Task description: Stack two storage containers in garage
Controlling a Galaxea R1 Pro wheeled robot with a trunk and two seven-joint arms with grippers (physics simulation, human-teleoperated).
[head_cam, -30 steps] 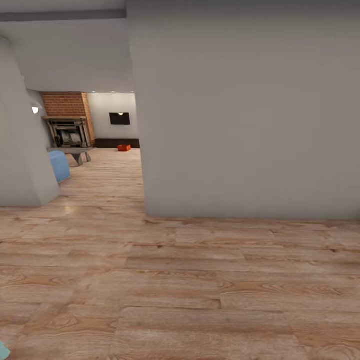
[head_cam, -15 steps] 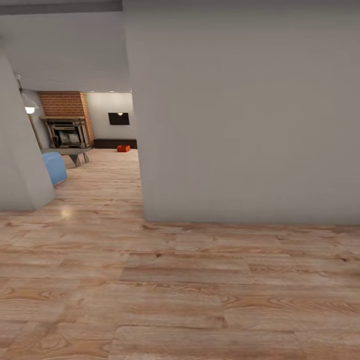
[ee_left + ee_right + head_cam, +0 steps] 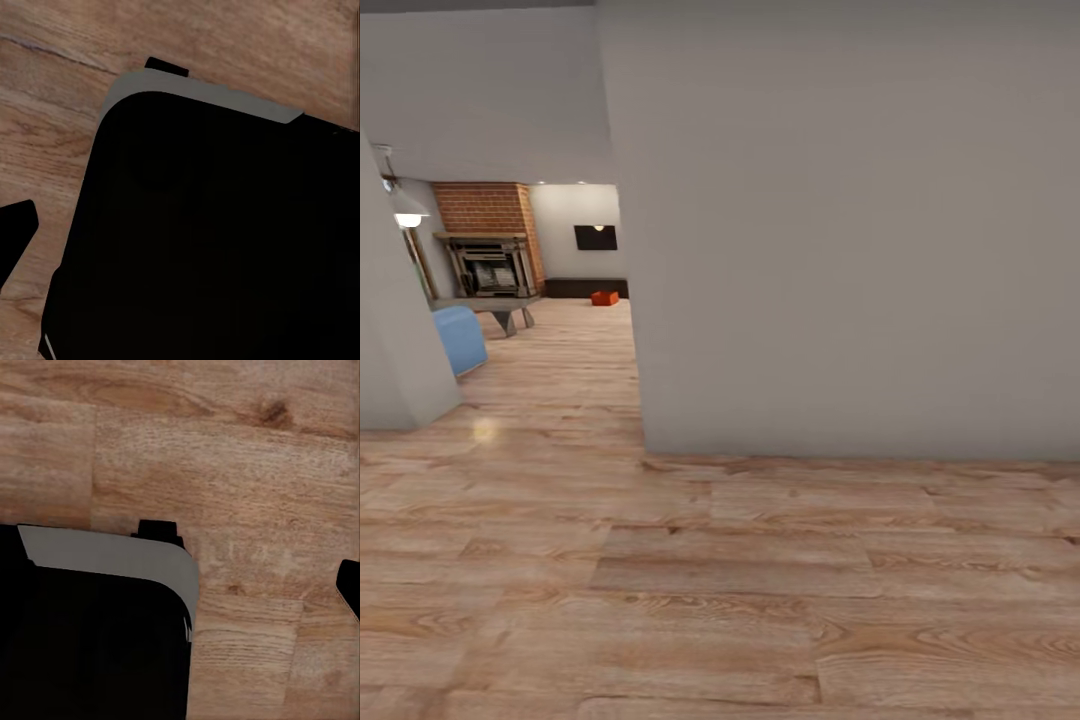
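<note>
One orange-red storage container sits far off on the wood floor of the living room, below the black wall TV. I see it through the opening between two walls. The garage is out of view. In the left wrist view a dark fingertip shows beside my black base, over wood planks. The right wrist view shows another dark fingertip near the base's grey-edged corner. Nothing is seen between the fingers.
A big grey wall fills the right, its corner close ahead. A second wall stands at the left. Beyond the gap are a blue sofa, a grey low table, a brick fireplace and a pendant lamp.
The whole head view has shifted, so the camera moved: the left wall slid further left, the lamp came into sight and the right wall's corner drew closer. Nothing in the rooms moved.
</note>
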